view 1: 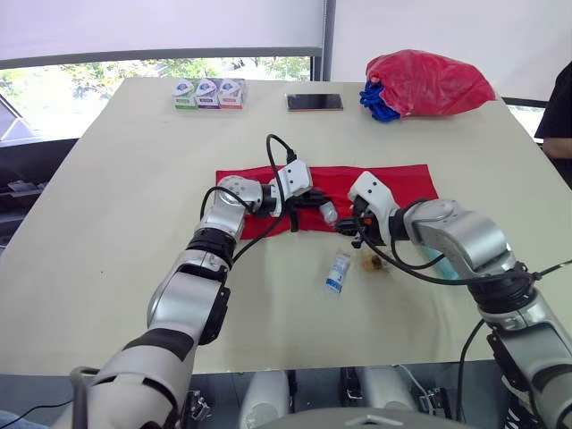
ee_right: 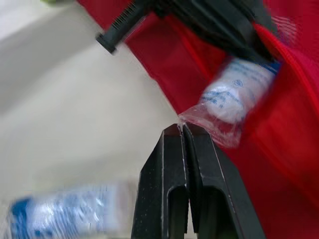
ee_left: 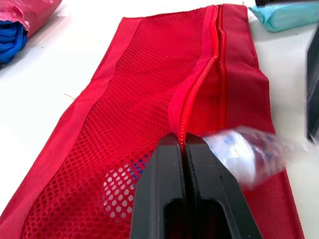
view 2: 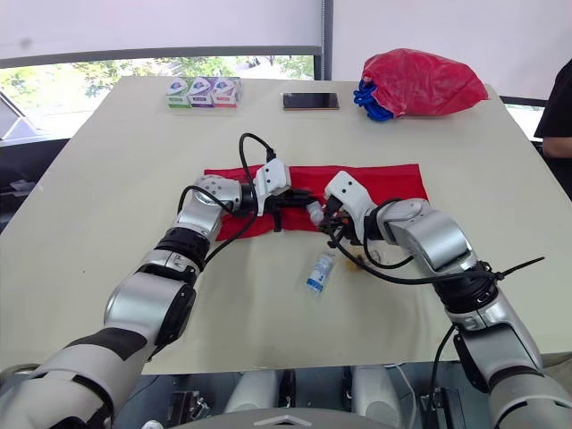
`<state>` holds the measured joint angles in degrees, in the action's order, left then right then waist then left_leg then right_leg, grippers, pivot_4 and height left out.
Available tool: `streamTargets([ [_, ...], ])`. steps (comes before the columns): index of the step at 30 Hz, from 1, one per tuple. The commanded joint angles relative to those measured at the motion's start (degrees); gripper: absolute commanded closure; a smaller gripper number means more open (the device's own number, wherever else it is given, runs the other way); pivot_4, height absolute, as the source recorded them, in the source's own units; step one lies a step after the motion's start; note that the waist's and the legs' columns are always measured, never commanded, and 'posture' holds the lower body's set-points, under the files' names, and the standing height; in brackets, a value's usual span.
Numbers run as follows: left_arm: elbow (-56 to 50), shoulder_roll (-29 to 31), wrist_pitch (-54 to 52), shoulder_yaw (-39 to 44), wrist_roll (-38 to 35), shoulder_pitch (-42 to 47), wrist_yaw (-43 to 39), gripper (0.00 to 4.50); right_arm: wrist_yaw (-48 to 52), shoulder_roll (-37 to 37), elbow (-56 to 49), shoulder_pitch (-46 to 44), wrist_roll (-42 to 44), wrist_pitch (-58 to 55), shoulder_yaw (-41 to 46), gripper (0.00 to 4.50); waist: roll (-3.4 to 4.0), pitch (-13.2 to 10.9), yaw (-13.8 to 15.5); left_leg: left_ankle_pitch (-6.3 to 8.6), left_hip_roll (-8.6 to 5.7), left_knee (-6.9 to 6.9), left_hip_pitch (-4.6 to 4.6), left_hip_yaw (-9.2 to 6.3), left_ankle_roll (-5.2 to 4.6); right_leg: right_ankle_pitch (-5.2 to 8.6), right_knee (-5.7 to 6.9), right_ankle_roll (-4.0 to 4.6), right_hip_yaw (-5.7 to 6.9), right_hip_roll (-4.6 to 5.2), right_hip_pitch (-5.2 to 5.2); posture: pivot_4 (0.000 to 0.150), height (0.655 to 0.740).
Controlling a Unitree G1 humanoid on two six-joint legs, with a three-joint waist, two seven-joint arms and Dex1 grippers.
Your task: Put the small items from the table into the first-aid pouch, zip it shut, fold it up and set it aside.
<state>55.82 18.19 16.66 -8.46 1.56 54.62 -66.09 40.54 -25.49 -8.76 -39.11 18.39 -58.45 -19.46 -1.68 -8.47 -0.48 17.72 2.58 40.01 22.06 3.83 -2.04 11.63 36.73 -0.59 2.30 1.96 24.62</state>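
Observation:
The red mesh first-aid pouch (view 1: 393,183) lies flat across the table's middle, its zipper (ee_left: 218,59) partly undone. My left gripper (view 1: 313,198) is shut on the raised zipper lip at the pouch's near edge, holding the mouth up. A small clear packet with a white roll inside (view 1: 330,212) sits at that mouth. My right gripper (view 1: 344,223) is shut on the packet's plastic edge. In the right wrist view the packet (ee_right: 234,94) rests against the red fabric. A blue-and-white packet (view 1: 337,271) and a small brown item (view 1: 369,263) lie on the table just in front of the pouch.
A teal packet (ee_left: 284,15) lies beside the pouch, under my right arm. At the far edge stand three small boxes (view 1: 208,93), a phone (view 1: 314,102) and a red bag over blue cloth (view 1: 424,83). A person's arm (view 1: 559,107) is at the right edge.

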Motion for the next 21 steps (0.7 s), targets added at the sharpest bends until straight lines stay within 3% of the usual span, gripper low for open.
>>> streamTargets([
  [1,-1.0,0.3,0.5,0.6,-0.7,0.7,0.1,4.5,1.7,-2.0,-2.9,0.3,0.5,1.7,1.4,4.41,0.0,0.0,0.0,0.01,0.0,0.0,0.02,0.0,-0.02,0.0,-0.02,0.0,0.0,0.01,0.0,0.15,0.74],
  [2,-0.9,0.3,0.5,0.6,-0.7,0.7,0.2,4.5,2.7,-3.0,-3.9,0.8,0.8,2.1,1.7,4.41,0.0,0.0,0.0,0.04,-0.02,0.0,0.02,0.02,-0.07,0.0,-0.03,0.0,-0.01,0.03,0.0,0.15,0.74],
  [5,-1.0,0.4,0.4,0.6,-0.7,0.6,0.1,4.5,5.5,-6.0,-6.1,1.7,1.7,2.2,1.5,3.66,0.0,0.0,0.0,0.06,-0.03,0.0,0.03,0.03,-0.11,0.0,-0.05,-0.01,-0.01,0.04,0.0,0.15,0.74],
  [6,-1.0,0.4,0.4,0.6,-0.7,0.6,0.1,4.5,6.4,-7.0,-6.9,2.1,2.1,2.1,1.3,3.14,0.0,0.0,-0.1,0.07,-0.02,0.0,0.03,0.03,-0.12,0.01,-0.06,-0.02,-0.01,0.04,0.0,0.15,0.74],
  [9,-0.9,0.3,0.4,0.6,-0.7,0.7,0.1,4.5,5.9,-7.4,-7.1,2.8,2.1,2.5,1.9,2.12,0.0,0.0,-0.1,0.08,-0.02,0.0,0.01,0.04,-0.13,0.01,-0.05,-0.03,-0.01,0.02,0.01,0.15,0.74],
  [13,-0.7,0.2,0.5,0.6,-0.7,0.8,0.1,4.5,5.4,-7.2,-5.7,3.0,1.3,4.3,2.2,2.12,0.0,0.0,-0.1,0.08,-0.01,0.0,-0.01,0.05,-0.13,0.02,-0.03,-0.03,-0.02,0.01,0.01,0.15,0.74],
  [15,-0.8,0.2,0.5,0.6,-0.7,0.8,0.1,4.5,3.6,-6.2,-3.6,2.7,-0.2,6.0,2.3,2.72,0.0,0.0,-0.1,0.08,-0.01,0.0,-0.01,0.07,-0.13,0.01,-0.03,-0.03,-0.03,0.02,0.01,0.15,0.74],
  [16,-0.7,0.3,0.5,0.6,-0.7,0.8,0.1,4.5,3.2,-5.9,-2.8,2.6,-0.7,6.6,1.9,2.8,0.0,0.0,-0.1,0.08,-0.01,0.0,-0.02,0.07,-0.13,0.01,-0.03,-0.03,-0.03,0.02,0.01,0.15,0.74],
  [20,-0.7,0.3,0.5,0.6,-0.7,0.8,0.1,4.5,1.8,-3.8,0.8,2.2,-3.1,9.5,0.6,4.42,0.0,0.0,-0.1,0.08,-0.01,0.0,-0.02,0.11,-0.13,0.01,-0.03,-0.03,-0.06,0.02,0.01,0.15,0.74],
  [21,-0.7,0.4,0.5,0.6,-0.7,0.8,0.0,4.5,1.6,-3.3,1.7,2.1,-3.7,10.3,0.2,4.42,0.0,0.0,-0.1,0.08,-0.01,0.0,-0.02,0.12,-0.13,0.01,-0.03,-0.03,-0.06,0.02,0.01,0.15,0.74],
])
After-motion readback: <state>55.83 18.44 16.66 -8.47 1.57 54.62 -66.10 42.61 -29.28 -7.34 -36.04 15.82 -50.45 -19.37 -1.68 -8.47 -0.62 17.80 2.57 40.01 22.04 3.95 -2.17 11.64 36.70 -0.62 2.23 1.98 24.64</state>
